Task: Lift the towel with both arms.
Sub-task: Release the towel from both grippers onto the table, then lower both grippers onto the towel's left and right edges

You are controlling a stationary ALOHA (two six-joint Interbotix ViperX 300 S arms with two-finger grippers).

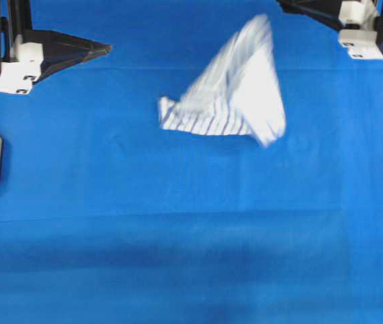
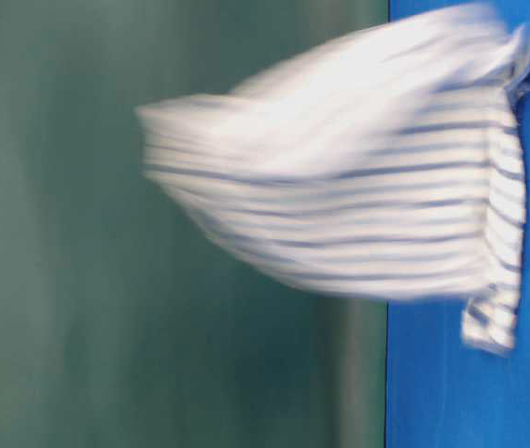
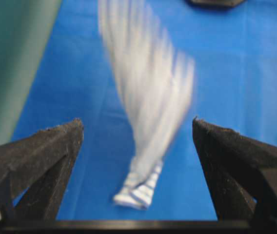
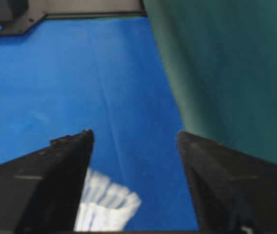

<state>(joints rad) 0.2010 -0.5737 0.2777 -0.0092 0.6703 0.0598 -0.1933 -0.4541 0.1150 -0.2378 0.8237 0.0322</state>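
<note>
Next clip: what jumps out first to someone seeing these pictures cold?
A white towel with thin dark stripes, smeared by motion blur, sits mid-frame over the blue table cover, apparently falling. Neither gripper holds it: the left gripper and right gripper both stand wide open and empty.

Four views: one overhead, one at worktop level, two on the wrists.
Overhead looks straight down; the rolled side view sits close; wrist cameras peer past their claws; all share the blue cloth-covered worktop (image 1: 191, 256) and blurred white striped towel (image 1: 235, 91).
</note>
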